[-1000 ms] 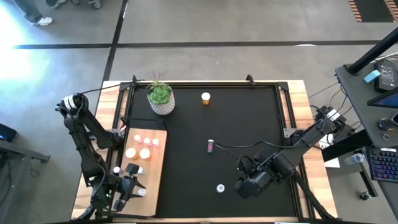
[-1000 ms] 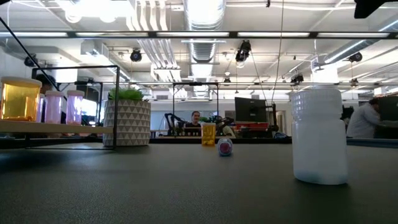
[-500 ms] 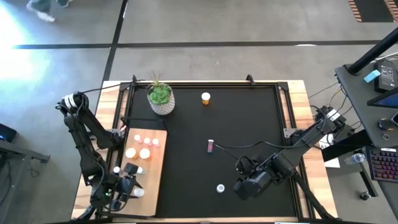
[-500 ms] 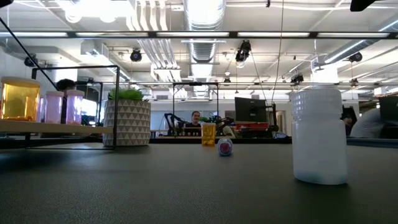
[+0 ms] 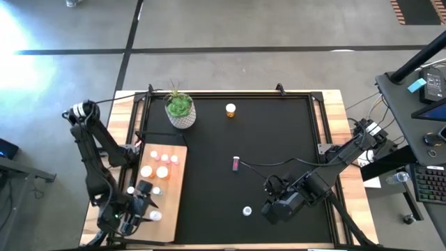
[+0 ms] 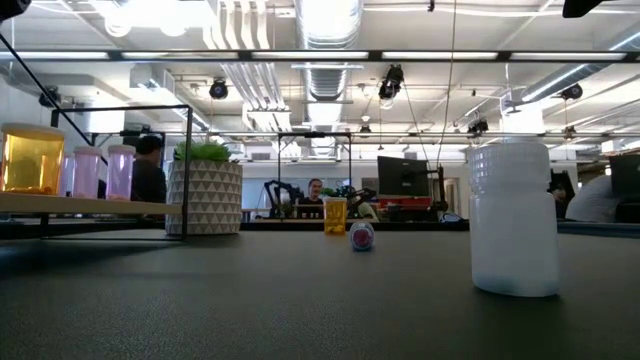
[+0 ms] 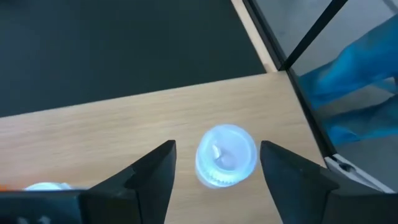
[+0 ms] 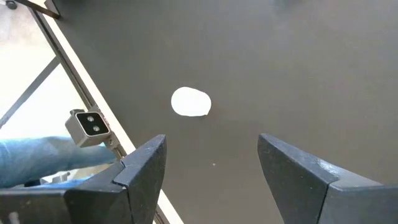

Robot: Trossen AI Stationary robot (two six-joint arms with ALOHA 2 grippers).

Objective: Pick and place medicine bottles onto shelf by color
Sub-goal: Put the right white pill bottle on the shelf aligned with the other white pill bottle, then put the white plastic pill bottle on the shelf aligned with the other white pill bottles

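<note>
The light-wood shelf (image 5: 167,202) lies at the left of the black mat. Pink bottles (image 5: 164,157) and orange bottles (image 5: 155,171) stand on it, and a clear bluish bottle (image 5: 155,216) stands at its near end. My left gripper (image 5: 143,209) is open above that bottle (image 7: 225,155), with a finger on either side and apart from it. My right gripper (image 5: 266,208) is open beside a white bottle (image 5: 247,210) standing on the mat, which also shows in the right wrist view (image 8: 191,102). A pink bottle (image 5: 236,164) lies on its side at mid-mat. An orange bottle (image 5: 230,109) stands at the far side.
A speckled white pot with a green plant (image 5: 180,110) stands on the mat at the far left, just beyond the shelf. The table's wooden rim (image 5: 334,125) and black frame rails surround the mat. In the low view, people show in the room behind the table.
My left gripper has drawn back a little toward the table's left edge, staying open over the shelf's near end. My right arm has kept still. In the low view a person has come into sight behind the shelf.
</note>
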